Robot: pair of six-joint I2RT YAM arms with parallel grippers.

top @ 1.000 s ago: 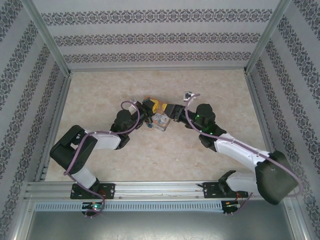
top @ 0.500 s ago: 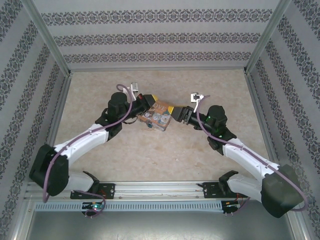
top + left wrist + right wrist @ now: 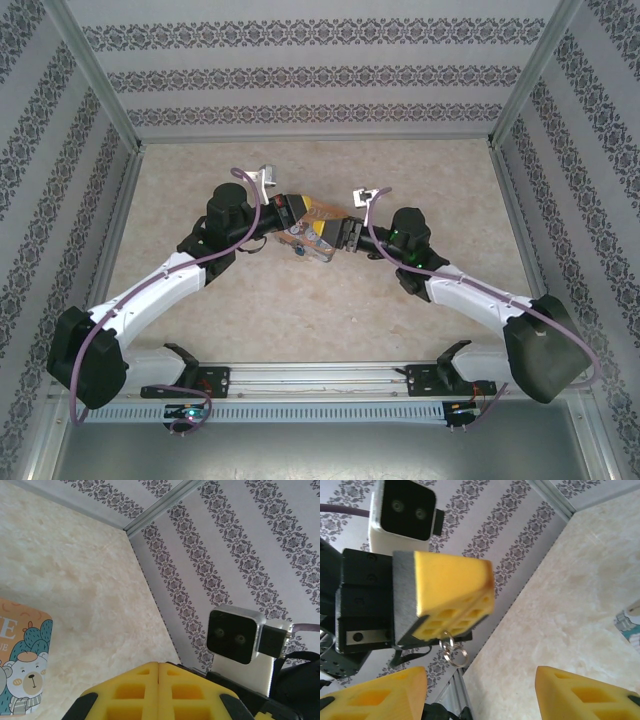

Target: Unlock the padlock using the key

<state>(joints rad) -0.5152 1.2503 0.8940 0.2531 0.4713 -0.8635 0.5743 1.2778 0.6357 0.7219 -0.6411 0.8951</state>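
Key (image 3: 449, 641), ring dangling, is clenched in left gripper (image 3: 447, 625); right gripper (image 3: 480, 692) stands released above the tin (image 3: 316, 232), contents unseen.

The bench (image 3: 300, 320) lies bare in a broad band between the tin (image 3: 312, 238) and the near rail (image 3: 320, 378), and again along the back wall (image 3: 320, 110); a gripper could pass through either. Mid-bench is crowded: the left gripper (image 3: 290, 212) and right gripper (image 3: 343, 231) hang above the tin from both sides. The right jaws stand apart on clear air, but the left gripper's closed pads (image 3: 445, 595) and a dangling key ring (image 3: 455, 652) hang just ahead. Side walls (image 3: 50, 200) hem both flanks.
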